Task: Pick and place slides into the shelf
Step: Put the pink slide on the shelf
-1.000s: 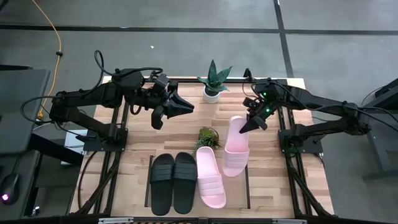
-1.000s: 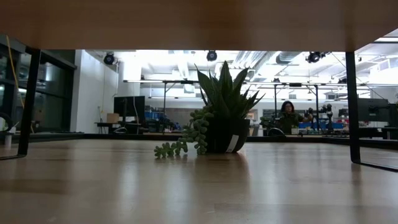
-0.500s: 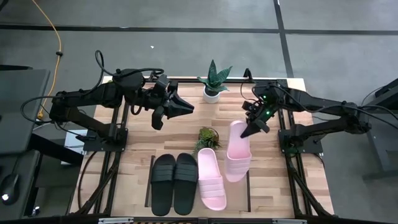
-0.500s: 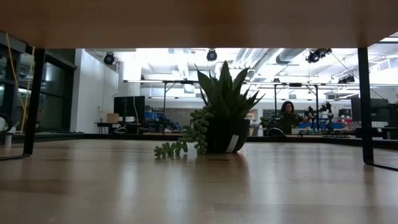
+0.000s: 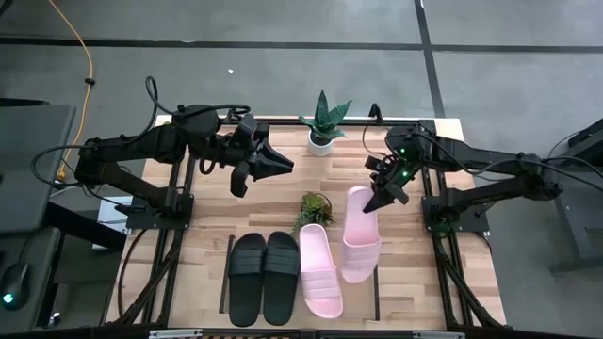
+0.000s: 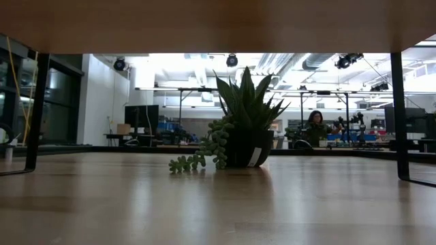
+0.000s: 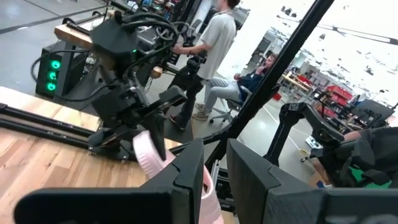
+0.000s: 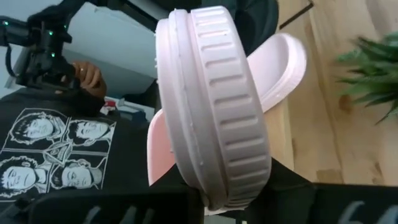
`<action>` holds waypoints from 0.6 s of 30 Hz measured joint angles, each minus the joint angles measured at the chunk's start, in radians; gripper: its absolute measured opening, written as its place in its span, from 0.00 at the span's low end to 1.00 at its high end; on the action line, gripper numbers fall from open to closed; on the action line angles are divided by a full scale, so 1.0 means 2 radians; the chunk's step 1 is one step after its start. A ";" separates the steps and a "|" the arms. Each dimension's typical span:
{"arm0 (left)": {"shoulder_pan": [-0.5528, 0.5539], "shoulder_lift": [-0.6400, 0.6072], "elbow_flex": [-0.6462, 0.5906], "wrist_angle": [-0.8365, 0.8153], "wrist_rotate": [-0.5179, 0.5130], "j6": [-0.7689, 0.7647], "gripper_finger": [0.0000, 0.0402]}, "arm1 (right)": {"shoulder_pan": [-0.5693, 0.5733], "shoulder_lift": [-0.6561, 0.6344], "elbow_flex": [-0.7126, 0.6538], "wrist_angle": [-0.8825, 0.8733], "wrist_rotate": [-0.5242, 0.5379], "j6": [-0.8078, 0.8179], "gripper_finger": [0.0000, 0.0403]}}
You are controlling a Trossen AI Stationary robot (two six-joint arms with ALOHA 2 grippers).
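Observation:
Two black slides and one pink slide lie side by side on the shelf, whose board spans the top of the low view. A second pink slide points from the shelf's right part toward the far edge, and my right gripper is shut on its far end. Its ribbed sole stands large in the right wrist view. My left gripper hangs level over the far left of the table, its fingers a narrow gap apart with nothing between them. My right gripper holds the pink slide by its far end, coming from the table's far right and slanting down. The strap sits away from the gripper, which hides the place of contact. The near end lies over the shelf; whether it rests there I cannot tell.
A spiky plant in a white pot stands at the far edge. A small trailing plant stands mid-table just beyond the pink slides, also in the low view. People are in the room beyond the table.
My right gripper has carried the pink slide a little toward the table's near edge, and the slide's near end now reaches farther over the shelf. The shelf's black uprights have shifted slightly toward the table's right.

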 joint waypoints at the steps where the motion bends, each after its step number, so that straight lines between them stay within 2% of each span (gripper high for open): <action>1: 0.000 0.000 0.000 -0.002 0.000 0.000 0.15 | 0.005 0.000 0.000 -0.001 0.003 0.004 0.10; 9: 0.000 0.000 0.000 -0.004 0.000 0.005 0.15 | 0.050 0.001 0.000 -0.002 0.054 0.021 0.10; 18: 0.000 0.000 0.000 -0.003 0.000 0.011 0.15 | 0.083 0.012 0.000 0.005 0.070 0.041 0.10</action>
